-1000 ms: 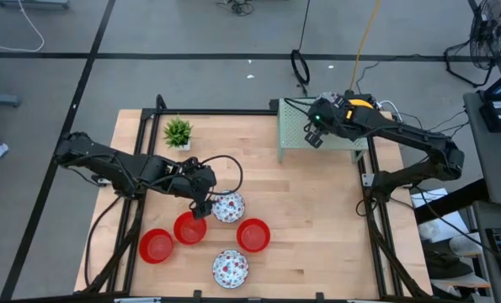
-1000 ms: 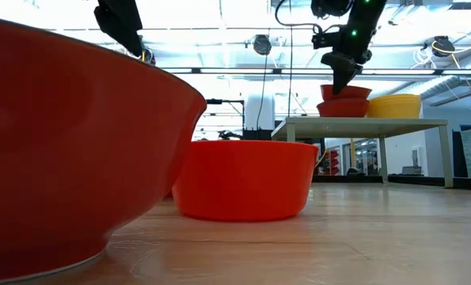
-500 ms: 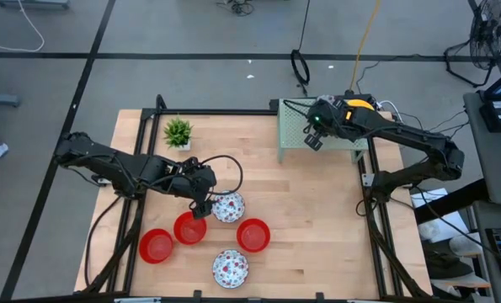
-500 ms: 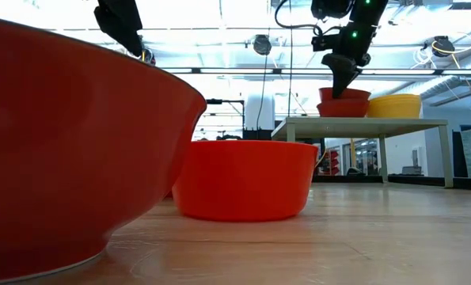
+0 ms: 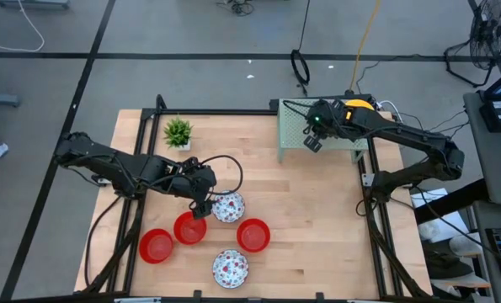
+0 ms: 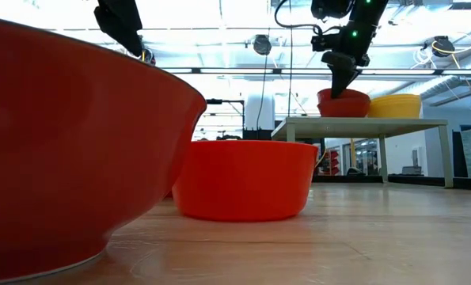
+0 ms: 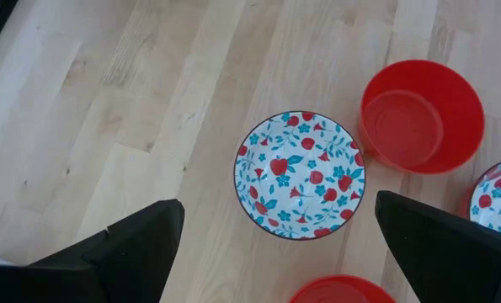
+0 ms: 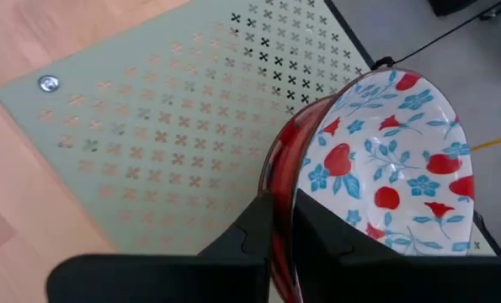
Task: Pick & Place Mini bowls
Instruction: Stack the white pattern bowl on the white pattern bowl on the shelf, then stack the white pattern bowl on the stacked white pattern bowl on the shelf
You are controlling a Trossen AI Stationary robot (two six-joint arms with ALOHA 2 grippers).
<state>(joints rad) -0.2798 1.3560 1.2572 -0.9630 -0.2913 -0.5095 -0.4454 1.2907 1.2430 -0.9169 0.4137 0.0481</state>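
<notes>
My right gripper [image 5: 313, 139] is over the pale green perforated stand [image 5: 294, 126] at the table's far right, shut on a mini bowl [image 8: 385, 160] that is red outside and floral inside. In the low view this bowl [image 6: 343, 103] sits on the stand beside a yellow bowl [image 6: 393, 105]. My left gripper [image 5: 201, 206] hangs open above a floral bowl [image 7: 299, 175] that rests on its base on the table. Around it stand red bowls [image 5: 189, 227], [image 5: 157, 245], [image 5: 253, 235] and another floral bowl [image 5: 231, 268]. My right gripper pinches the bowl's rim [image 8: 285, 181] on the side facing the table's front, one finger inside the bowl and one outside, coming from above and pointing down. The bowl stands upright and low over the stand; what its base rests on is hidden.
A small green potted plant [image 5: 178, 131] stands at the far left of the table. Bare wood lies between the bowl group and the stand. A dark frame runs along the table's edges. In the low view a red bowl [image 6: 77, 142] fills the near left.
My right gripper has moved down with the red and floral bowl, which showed above another red rim on the stand and now sits low with only one rim showing. The left arm has kept still.
</notes>
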